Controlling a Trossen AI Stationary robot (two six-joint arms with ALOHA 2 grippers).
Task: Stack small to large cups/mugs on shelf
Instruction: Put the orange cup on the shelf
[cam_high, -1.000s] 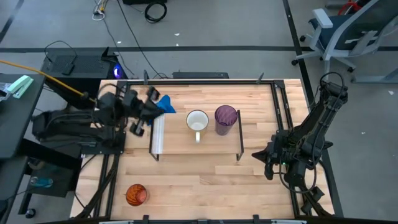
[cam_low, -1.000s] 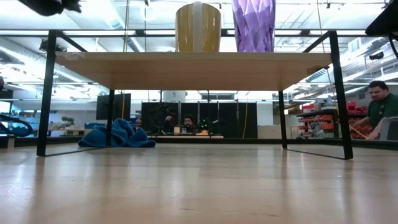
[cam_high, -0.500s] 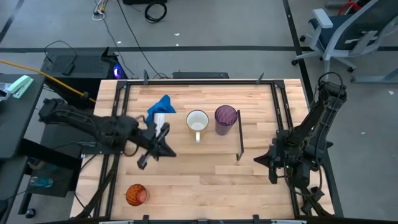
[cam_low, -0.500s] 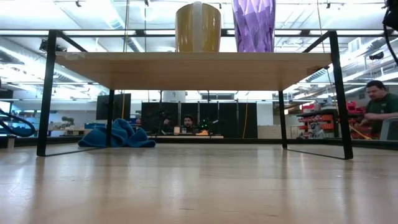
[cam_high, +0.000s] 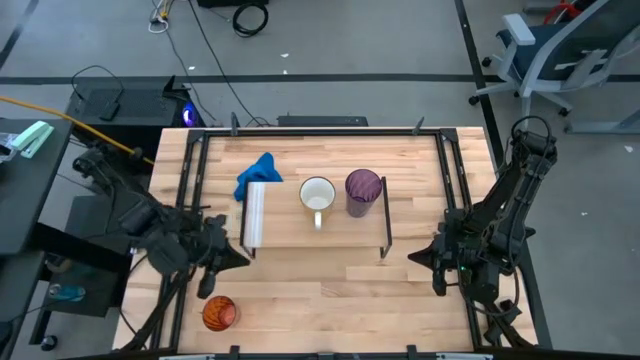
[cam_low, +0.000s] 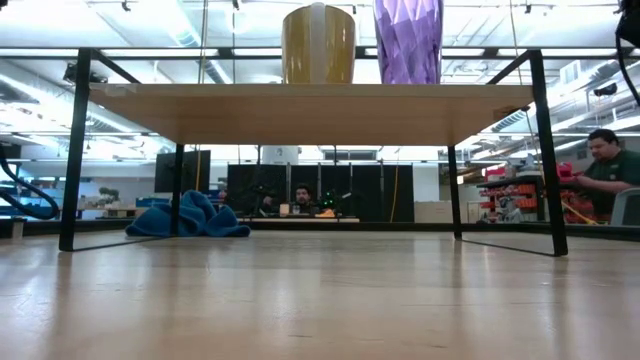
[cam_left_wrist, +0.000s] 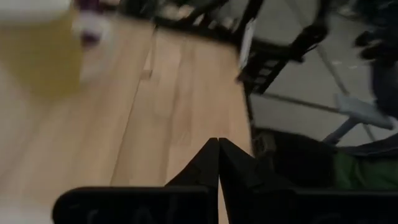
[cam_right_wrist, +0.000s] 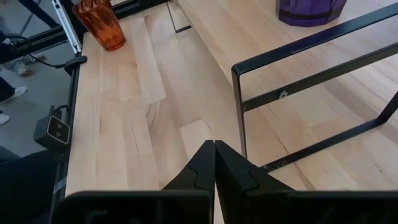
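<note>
My table (cam_high: 330, 280) is pale wood in planked strips, smooth with a soft sheen. My shelf (cam_high: 300, 232) is a light wood board on thin matt black metal legs (cam_right_wrist: 298, 74). The tumbler (cam_high: 363, 187) at frame centre is translucent purple plastic, faceted. The orange cup (cam_high: 219, 313), lower left, is translucent and ribbed. The mug (cam_high: 318, 194) looks glossy mustard yellow outside, white inside. The blue cloth (cam_high: 256, 170) is soft, crumpled fabric. My fingers (cam_right_wrist: 233, 174) are matt black.

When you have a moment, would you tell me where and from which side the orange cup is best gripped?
Probably by its rim or upper wall, from straight above. The orange cup stands upright, mouth up, alone on the table's near left corner. The left end effector, shut, hangs just beyond it and would have to open first.
</note>
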